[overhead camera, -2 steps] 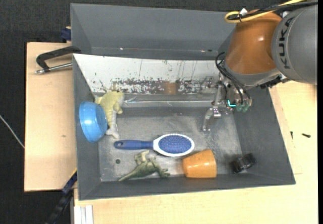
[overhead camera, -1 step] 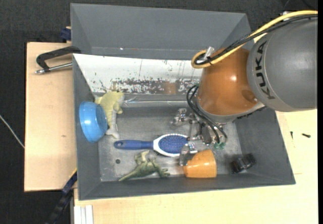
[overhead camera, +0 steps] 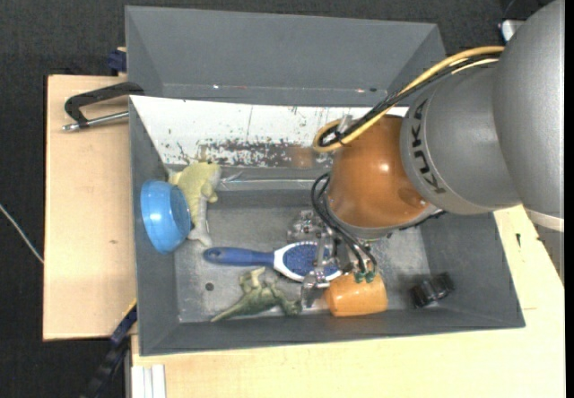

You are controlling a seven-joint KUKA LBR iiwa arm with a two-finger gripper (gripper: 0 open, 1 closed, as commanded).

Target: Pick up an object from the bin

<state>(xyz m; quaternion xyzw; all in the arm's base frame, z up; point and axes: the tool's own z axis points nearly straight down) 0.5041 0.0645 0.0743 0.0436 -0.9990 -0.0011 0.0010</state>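
Note:
My gripper hangs low in the middle of the bin, under the arm's orange cover. It is directly over the white-and-blue head of a blue hairbrush, whose handle points left along the floor. An orange cup lies on its side just right of and below the gripper. A green toy dinosaur lies at the front, just left of the gripper and below the brush.
A blue bowl leans against the left wall, with a pale yellow toy figure beside it. A small black thing sits in the front right corner. The arm and its cover hide the right middle of the bin.

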